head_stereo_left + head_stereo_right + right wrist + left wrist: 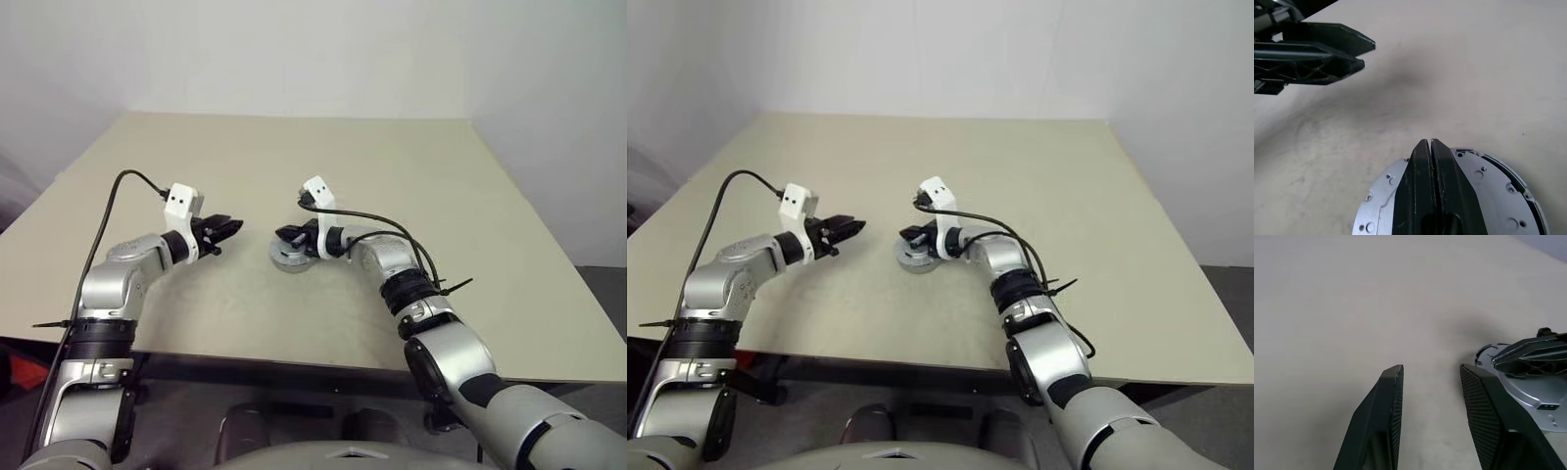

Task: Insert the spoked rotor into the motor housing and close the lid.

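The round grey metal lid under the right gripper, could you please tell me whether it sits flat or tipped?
Flat: the round grey metal lid lies level under the shut right gripper.

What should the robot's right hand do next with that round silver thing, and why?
Probably open to grasp it. The right hand is shut, fingertips together right over the lid, which already sits on the motor housing. The left hand waits open beside it.

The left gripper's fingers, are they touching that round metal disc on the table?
Apart. In the left eye view the left gripper hangs beside the lid, with bare table between them.
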You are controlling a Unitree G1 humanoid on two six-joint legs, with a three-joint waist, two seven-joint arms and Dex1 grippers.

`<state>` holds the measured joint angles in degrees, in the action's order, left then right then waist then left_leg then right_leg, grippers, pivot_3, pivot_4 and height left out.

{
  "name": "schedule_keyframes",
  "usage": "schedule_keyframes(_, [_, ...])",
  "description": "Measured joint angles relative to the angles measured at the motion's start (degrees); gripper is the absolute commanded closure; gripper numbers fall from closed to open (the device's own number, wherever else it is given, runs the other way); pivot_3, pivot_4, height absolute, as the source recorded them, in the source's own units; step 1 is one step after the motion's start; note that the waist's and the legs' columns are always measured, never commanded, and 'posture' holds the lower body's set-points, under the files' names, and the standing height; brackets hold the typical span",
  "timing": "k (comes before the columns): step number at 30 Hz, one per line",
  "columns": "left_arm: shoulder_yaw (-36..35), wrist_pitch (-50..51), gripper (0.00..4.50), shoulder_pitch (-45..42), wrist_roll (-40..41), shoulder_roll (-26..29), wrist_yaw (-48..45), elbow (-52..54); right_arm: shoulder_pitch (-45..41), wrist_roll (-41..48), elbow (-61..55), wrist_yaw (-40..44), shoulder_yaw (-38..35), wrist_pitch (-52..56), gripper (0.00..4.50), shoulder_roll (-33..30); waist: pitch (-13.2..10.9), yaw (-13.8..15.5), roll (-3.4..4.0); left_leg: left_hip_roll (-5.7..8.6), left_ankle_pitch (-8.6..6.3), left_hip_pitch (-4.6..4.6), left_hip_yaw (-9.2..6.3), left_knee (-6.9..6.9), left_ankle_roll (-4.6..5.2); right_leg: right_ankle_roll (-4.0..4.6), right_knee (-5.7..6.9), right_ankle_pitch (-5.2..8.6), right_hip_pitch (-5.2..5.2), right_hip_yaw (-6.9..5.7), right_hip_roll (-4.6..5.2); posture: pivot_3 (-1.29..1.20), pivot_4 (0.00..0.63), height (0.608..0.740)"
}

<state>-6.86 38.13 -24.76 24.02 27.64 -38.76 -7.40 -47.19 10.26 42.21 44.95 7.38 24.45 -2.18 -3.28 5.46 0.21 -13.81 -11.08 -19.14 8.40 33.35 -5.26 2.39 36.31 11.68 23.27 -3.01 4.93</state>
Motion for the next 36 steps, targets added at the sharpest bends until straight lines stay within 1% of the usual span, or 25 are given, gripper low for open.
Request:
schedule_keyframes(4, [0.51,0.71,2.56,0.05,0.46,-1.36,-0.02,0.15,0.02,-0.69,-1.2,0.23,0.07,-1.54,4.47,-2.0,-0.01,-0.03,0.0,-0.01,0.0,-0.09,0.0,-0.04,-0.01,0.01,-0.08,0.0,0.06,-0.01,-0.02,0.0,0.0,0.74])
schedule_keyframes(6, [0.96,1.04,2.56,0.16,0.53,-1.89,-0.06,0.48,0.32,-2.26,-2.61,0.12,0.43,-5.2,4.47,-3.57,-0.01,-0.01,-0.01,-0.01,0.01,-0.13,0.0,-0.06,-0.01,0.0,-0.17,0.0,0.07,-0.04,-0.02,0.0,0.0,0.74])
schedule_keyframes(8, [1.84,1.17,2.56,0.5,0.52,-2.2,-0.27,0.87,0.91,-3.18,-4.39,0.5,0.64,-9.15,4.09,-5.06,-0.01,-0.02,-0.01,-0.01,0.0,-0.17,0.01,-0.09,-0.01,0.0,-0.3,-0.01,0.07,-0.04,-0.03,0.0,0.0,0.74])
schedule_keyframes(9, [2.07,1.21,2.56,0.58,0.52,-2.33,-0.34,0.92,1.17,-3.44,-5.04,0.92,0.73,-10.56,3.87,-5.44,-0.01,-0.03,-0.01,-0.02,0.0,-0.2,0.01,-0.1,0.0,0.0,-0.36,-0.01,0.06,-0.04,-0.05,0.0,0.0,0.74])
schedule_keyframes(12, [2.36,1.23,2.56,0.57,0.52,-2.59,-0.45,0.95,3.0,-4.79,-7.18,2.17,2.48,-14.5,2.89,-6.23,0.0,-0.12,-0.02,-0.03,-0.02,-0.27,0.01,-0.14,0.03,0.0,-0.51,-0.02,0.07,-0.05,-0.08,0.0,0.0,0.74])
schedule_keyframes(16, [2.39,1.24,2.56,0.56,0.51,-2.55,-0.71,0.95,5.27,-4.89,-8.18,3.13,3.51,-14.7,1.47,-6.2,0.0,-0.14,-0.02,-0.03,-0.05,-0.35,0.01,-0.16,0.09,0.01,-0.6,-0.02,0.08,-0.07,-0.07,0.0,0.0,0.74])
schedule_keyframes(17, [2.39,1.25,2.56,0.56,0.51,-2.51,-0.8,0.94,5.52,-4.89,-8.36,3.32,3.74,-14.63,1.18,-6.18,0.0,-0.14,-0.02,-0.03,-0.05,-0.36,0.01,-0.16,0.09,0.01,-0.6,-0.02,0.08,-0.08,-0.07,0.0,0.0,0.74])
schedule_keyframes(20, [2.39,1.25,2.56,0.53,0.48,-2.27,-1.02,0.94,5.53,-4.89,-9.18,3.88,4.15,-14.3,0.06,-6.18,0.0,-0.14,-0.02,-0.03,-0.06,-0.33,0.01,-0.16,0.1,0.01,-0.59,-0.02,0.08,-0.08,-0.07,0.0,0.0,0.74])
schedule_keyframes(29, [2.38,1.25,2.56,0.53,0.42,-1.49,-1.08,0.93,5.61,-7.11,-9.39,3.52,5.79,-13.91,0.06,-6.25,0.0,-0.16,-0.02,-0.03,-0.06,-0.33,0.01,-0.16,0.1,0.01,-0.6,-0.02,0.07,-0.08,-0.07,0.0,0.0,0.74])
schedule_keyframes(36, [2.35,1.25,2.56,0.53,0.39,-0.83,-1.05,0.89,7.88,-7.5,-11.18,4.3,6.5,-12.7,0.06,-6.75,0.0,-0.14,-0.01,-0.03,-0.06,-0.32,0.01,-0.17,0.1,0.0,-0.59,-0.01,0.06,-0.08,-0.07,0.0,0.0,0.74])
